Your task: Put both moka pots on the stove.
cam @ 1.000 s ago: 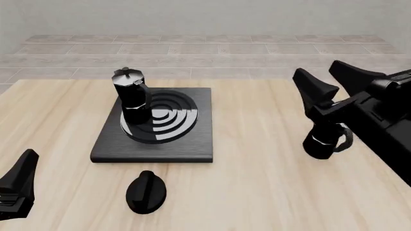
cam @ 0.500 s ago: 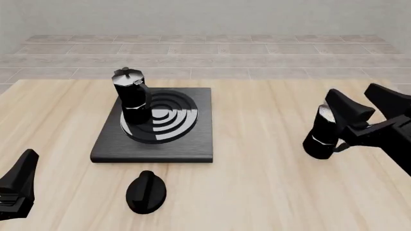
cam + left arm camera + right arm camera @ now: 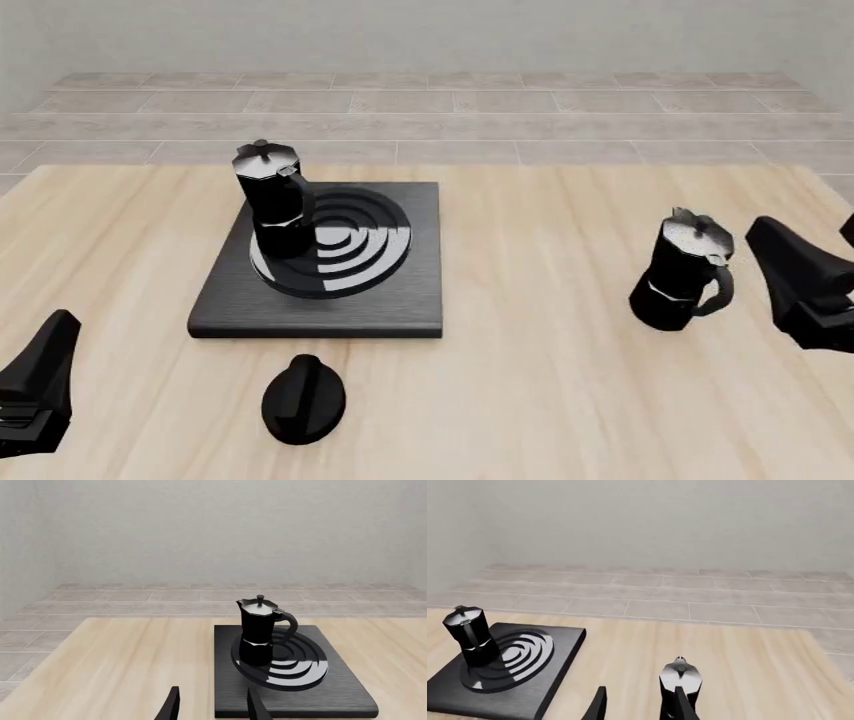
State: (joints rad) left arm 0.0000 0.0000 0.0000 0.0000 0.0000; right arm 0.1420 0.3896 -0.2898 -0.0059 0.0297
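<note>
Moved since before: right end effector [image 3: 810, 285] has pulled back from above the second moka pot [image 3: 683, 270] to the worktop's right edge, leaving that pot fully in sight.
First moka pot [image 3: 274, 198]: upright on the stove [image 3: 327, 305], at the left rim of the burner rings [image 3: 350, 240].
Second moka pot: upright on the bare worktop [image 3: 534, 380], well right of the stove, handle towards the right arm.
Right end effector: just beside that pot, apart from it, holding nothing; the wrist view shows a narrow gap between its fingertips [image 3: 600, 706].
Left end effector [image 3: 38, 385]: low at the near left corner, holding nothing, fingertips [image 3: 257, 707] narrowly parted.
Black oval knob [image 3: 304, 398]: flat on the worktop, just in front of the stove.
</note>
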